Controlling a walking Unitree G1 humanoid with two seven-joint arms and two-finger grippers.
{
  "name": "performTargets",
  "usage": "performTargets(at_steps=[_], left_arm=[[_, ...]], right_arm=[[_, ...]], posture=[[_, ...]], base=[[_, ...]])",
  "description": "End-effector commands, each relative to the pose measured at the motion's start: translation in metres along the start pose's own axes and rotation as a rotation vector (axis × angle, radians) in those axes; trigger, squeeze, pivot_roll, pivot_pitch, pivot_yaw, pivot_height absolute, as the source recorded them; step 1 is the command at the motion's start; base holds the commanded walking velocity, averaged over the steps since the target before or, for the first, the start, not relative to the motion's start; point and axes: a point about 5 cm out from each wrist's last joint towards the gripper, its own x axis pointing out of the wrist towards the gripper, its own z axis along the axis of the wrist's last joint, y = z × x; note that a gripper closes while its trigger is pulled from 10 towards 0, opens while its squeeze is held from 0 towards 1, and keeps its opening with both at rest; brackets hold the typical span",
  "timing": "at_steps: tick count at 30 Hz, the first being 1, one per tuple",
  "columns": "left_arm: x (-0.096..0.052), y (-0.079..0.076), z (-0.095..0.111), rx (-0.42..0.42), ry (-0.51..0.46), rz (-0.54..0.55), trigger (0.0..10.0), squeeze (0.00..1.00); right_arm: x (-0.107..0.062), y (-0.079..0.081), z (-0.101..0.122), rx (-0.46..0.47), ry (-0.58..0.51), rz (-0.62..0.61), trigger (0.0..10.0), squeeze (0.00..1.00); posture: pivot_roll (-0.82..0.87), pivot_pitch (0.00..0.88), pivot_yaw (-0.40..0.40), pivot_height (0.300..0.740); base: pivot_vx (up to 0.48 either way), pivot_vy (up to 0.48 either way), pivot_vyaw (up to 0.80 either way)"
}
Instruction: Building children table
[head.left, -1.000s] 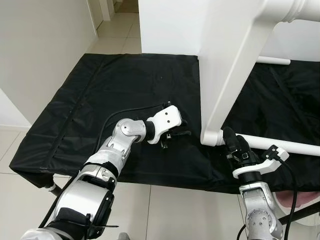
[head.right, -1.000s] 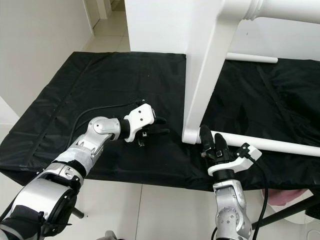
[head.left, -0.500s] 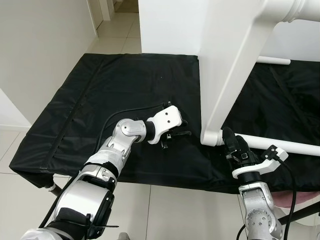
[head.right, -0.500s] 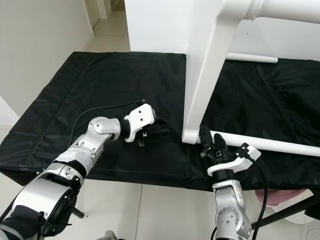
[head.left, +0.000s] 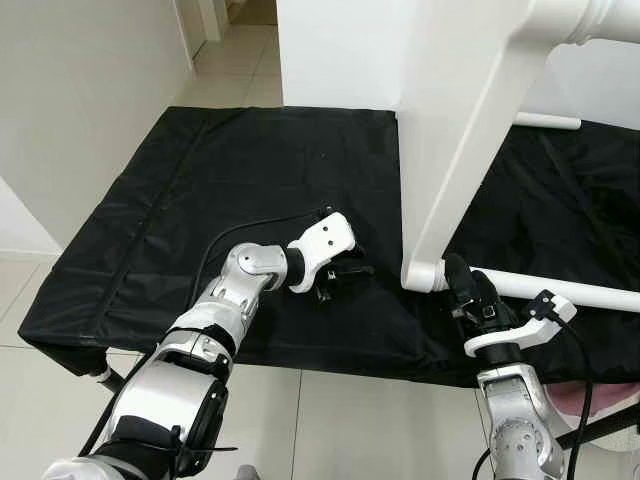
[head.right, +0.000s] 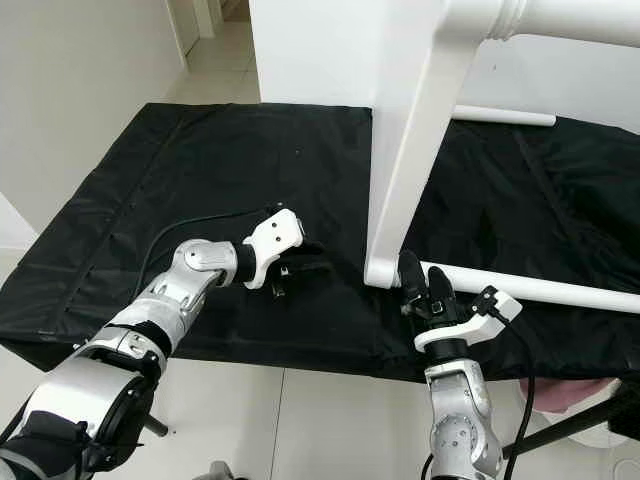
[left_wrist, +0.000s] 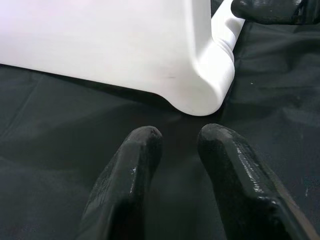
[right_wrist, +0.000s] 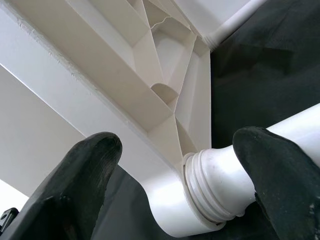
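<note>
**Both grippers at the table's lower corner**

Your right gripper (right_wrist: 175, 165) had its fingers (right_wrist: 90, 165) spread wide, released, either side of the joint where the white leg (head.left: 560, 288) screwed into the white table top (head.left: 450, 150). Your left gripper (left_wrist: 175, 150) kept its fingers (left_wrist: 135, 165) nearly clenched, a narrow gap between them, holding nothing, just short of that corner. The table top stood on edge on the black-covered surface (head.left: 200, 200), its leg lying along the cloth
</note>
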Motion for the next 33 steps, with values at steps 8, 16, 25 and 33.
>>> performTargets(at_steps=[8, 16, 25, 33], left_arm=[[-0.008, 0.023, -0.007, -0.063, 0.04, 0.373, 10.0, 0.0], [-0.011, 0.03, -0.009, -0.108, 0.053, 0.441, 10.0, 0.0], [-0.016, 0.037, -0.011, -0.168, 0.053, 0.52, 10.0, 0.0], [-0.023, 0.041, -0.018, -0.255, 0.056, 0.627, 10.0, 0.0]], right_arm=[[-0.002, -0.001, -0.005, 0.0, 0.02, -0.006, 10.0, 0.0], [-0.001, -0.002, -0.004, -0.003, 0.02, -0.008, 10.0, 0.0], [-0.001, -0.002, -0.005, -0.009, 0.023, -0.008, 10.0, 0.0], [-0.002, -0.002, -0.005, -0.008, 0.022, -0.013, 10.0, 0.0]], posture=[[-0.07, 0.0, 0.049, 0.74], [-0.07, 0.0, 0.046, 0.74], [-0.07, 0.0, 0.044, 0.74], [-0.08, 0.0, 0.051, 0.74]], base=[[0.0, 0.0, 0.0], [0.0, 0.0, 0.0], [0.0, 0.0, 0.0], [0.0, 0.0, 0.0]])
